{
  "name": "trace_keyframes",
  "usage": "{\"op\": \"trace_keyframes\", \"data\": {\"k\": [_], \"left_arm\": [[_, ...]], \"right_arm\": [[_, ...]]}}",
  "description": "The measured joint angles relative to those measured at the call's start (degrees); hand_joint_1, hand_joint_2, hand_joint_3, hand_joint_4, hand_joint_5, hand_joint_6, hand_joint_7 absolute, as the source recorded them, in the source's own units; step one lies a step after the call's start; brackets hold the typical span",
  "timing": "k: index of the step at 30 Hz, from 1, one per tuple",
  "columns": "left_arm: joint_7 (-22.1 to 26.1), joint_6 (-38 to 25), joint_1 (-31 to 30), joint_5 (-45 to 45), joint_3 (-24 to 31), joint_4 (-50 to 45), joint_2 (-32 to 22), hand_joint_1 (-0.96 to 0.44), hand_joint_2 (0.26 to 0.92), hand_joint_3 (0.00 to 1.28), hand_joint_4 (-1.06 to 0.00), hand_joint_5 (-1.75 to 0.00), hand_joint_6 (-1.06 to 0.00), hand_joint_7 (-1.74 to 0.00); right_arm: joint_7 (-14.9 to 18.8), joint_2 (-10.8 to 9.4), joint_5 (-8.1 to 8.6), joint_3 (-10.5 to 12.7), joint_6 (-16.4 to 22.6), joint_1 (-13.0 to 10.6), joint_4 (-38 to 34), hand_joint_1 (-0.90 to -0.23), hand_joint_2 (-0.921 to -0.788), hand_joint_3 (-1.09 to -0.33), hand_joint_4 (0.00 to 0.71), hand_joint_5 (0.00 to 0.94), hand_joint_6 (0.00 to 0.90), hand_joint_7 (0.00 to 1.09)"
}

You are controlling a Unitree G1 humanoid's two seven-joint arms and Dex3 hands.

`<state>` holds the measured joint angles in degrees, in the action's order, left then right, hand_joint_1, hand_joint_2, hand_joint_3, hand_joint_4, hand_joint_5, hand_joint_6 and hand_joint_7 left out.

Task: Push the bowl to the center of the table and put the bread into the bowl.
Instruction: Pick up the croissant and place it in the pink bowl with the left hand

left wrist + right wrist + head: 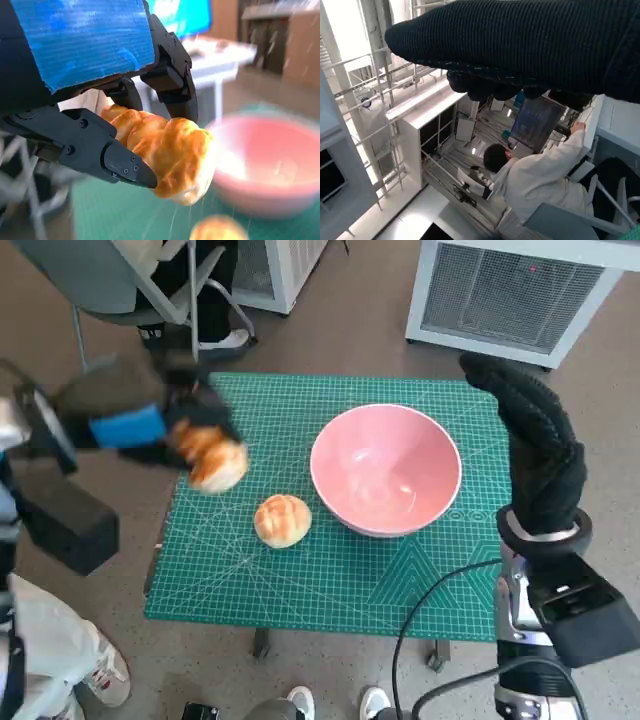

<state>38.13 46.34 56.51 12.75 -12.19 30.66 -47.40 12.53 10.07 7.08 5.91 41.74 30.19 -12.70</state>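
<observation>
Our left hand (150,425) hangs above the left edge of the green cutting mat (330,580), its blue-taped back toward the head camera and its black fingers (122,162) clamped around a golden braided bread roll (212,460). The left wrist view shows that roll (170,157) pinched between the fingers, lifted clear of the mat, with the pink bowl (270,165) blurred beyond it. Just to the right and nearer to us, a second, rounder bun (282,519) lies on the mat, close to the bowl's rim but apart from it; the left wrist view catches its top as a blur (217,229). Next comes the pink bowl (386,470), upright on the mat, a little right of the table's middle, with no bread in it. Farther right, our gloved right hand (535,445) stands raised over the mat's right edge, holding nothing; from the head view its fingers point away from us, and we cannot tell how far apart they lie. The right wrist view shows only the glove (520,45) as a dark band and, past it, a person in a white coat (540,180) seated at a screen. Beyond the table stand a grey chair (130,280) at the left and a white ventilated cabinet (520,290) at the right.
</observation>
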Motion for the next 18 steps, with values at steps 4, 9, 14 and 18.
{"op": "trace_keyframes", "data": {"k": [4, 9, 14, 18], "left_arm": [[-0.7, 0.7, 4.4, 0.5, -0.5, 1.5, 4.2, 0.00, 0.861, 0.01, -0.78, -1.01, -0.95, -0.87], [-1.9, 2.5, 10.7, 2.1, -2.3, 7.8, 10.8, 0.00, 0.889, 0.01, -0.72, -1.07, -0.85, -0.98], [-4.2, 3.5, 15.8, 6.4, -5.1, 15.4, 16.5, 0.00, 0.913, 0.02, -0.68, -1.11, -0.78, -1.07], [-6.5, 3.0, 18.9, 10.4, -7.4, 21.2, 20.6, 0.00, 0.919, 0.03, -0.65, -1.13, -0.74, -1.11]], "right_arm": [[0.0, 0.0, 0.01, 0.1, 0.0, 0.0, 0.0, -0.386, -0.921, -0.547, 0.411, 0.022, -0.001, 0.86], [0.0, 0.1, -0.05, 0.2, 0.0, -0.3, 0.2, -0.387, -0.921, -0.545, 0.411, 0.022, -0.001, 0.85], [-0.1, 0.0, -0.28, 0.3, 0.0, -0.8, 0.9, -0.389, -0.921, -0.542, 0.413, 0.023, -0.001, 0.85], [-0.3, 0.1, -0.45, 0.6, -0.1, -1.6, 1.9, -0.393, -0.921, -0.538, 0.414, 0.023, 0.001, 0.84]]}}
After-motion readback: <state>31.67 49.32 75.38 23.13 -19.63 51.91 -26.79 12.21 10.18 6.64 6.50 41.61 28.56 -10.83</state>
